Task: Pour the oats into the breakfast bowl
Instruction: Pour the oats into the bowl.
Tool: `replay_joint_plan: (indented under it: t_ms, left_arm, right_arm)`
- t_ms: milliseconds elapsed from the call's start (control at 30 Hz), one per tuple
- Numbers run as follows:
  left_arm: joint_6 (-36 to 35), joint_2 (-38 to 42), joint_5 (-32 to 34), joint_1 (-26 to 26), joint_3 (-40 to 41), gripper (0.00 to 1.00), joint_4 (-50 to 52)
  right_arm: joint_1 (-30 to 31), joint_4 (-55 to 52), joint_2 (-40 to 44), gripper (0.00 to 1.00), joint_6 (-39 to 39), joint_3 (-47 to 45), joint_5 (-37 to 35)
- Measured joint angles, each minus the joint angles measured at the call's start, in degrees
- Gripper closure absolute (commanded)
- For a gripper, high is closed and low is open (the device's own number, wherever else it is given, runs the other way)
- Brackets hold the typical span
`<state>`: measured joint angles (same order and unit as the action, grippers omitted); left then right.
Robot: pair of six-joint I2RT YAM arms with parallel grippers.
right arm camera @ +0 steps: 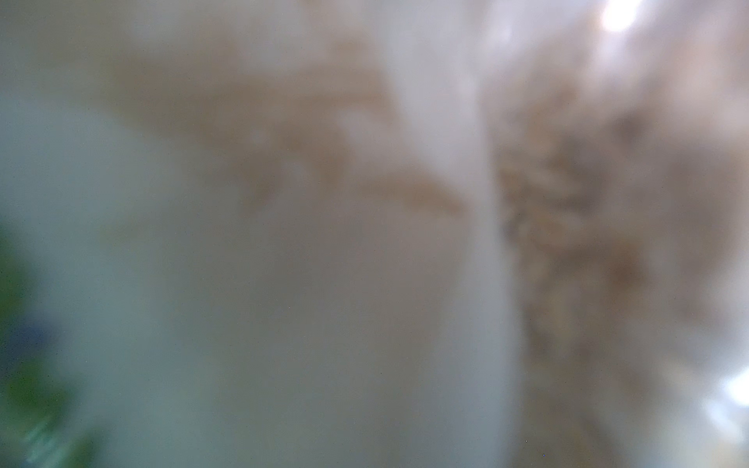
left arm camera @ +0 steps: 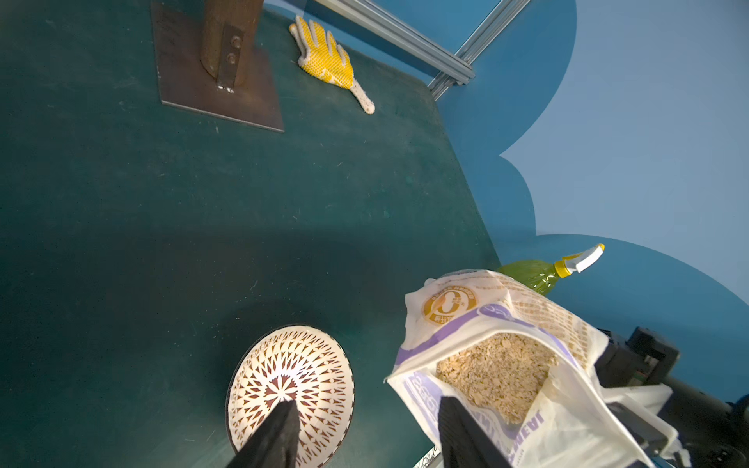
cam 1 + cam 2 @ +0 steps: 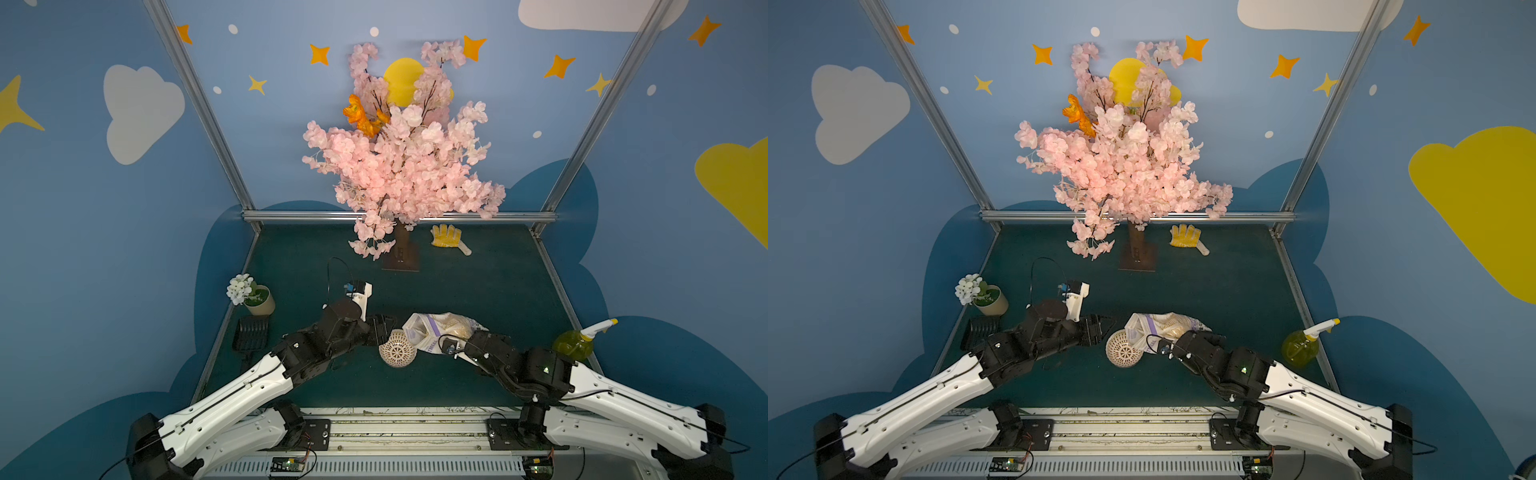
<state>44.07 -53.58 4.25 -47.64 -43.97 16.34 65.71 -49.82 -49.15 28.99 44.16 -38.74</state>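
Note:
The oats [image 2: 498, 372] are pale flakes in a white bag with purple print [image 3: 432, 334], its mouth open toward my left gripper. The bag hangs tilted just right of the breakfast bowl [image 3: 397, 349], a cream lattice bowl also in the left wrist view [image 2: 316, 364]. My right gripper [image 3: 465, 334] is shut on the bag's far end, its fingers mostly hidden. The bag blurs out the right wrist view [image 1: 364, 202]. My left gripper [image 2: 369, 433] stands open with nothing between its fingers. One finger is over the bowl, and the other is at the bag's lip.
A pink blossom tree on a brown base plate [image 3: 401, 259] stands at the back, with a yellow glove [image 3: 446, 237] beside it. A beige flower pot [image 3: 261, 301] and a black ribbed tool [image 3: 251, 332] sit at the left. A green spray bottle [image 3: 575, 343] is at the right edge.

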Motion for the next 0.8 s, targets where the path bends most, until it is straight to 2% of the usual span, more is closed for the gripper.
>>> replay_joint_plan:
  t_ms: [200, 400, 800]
  left_arm:
    - [3.7, 0.0, -1.3, 0.0, 1.9, 0.33, -2.8]
    - [8.1, -0.2, -3.4, 0.0, 5.1, 0.33, -8.2]
    - [12.1, -1.7, -6.0, -0.2, 7.1, 0.31, -12.7]
  right_arm:
    - [2.7, -1.3, -2.2, 1.0, 1.8, 0.0, -1.1]
    - [4.0, -1.4, -4.1, 1.0, 3.2, 0.0, -3.4]
    - [5.2, 0.8, -10.9, 1.0, 6.3, 0.0, -13.2]
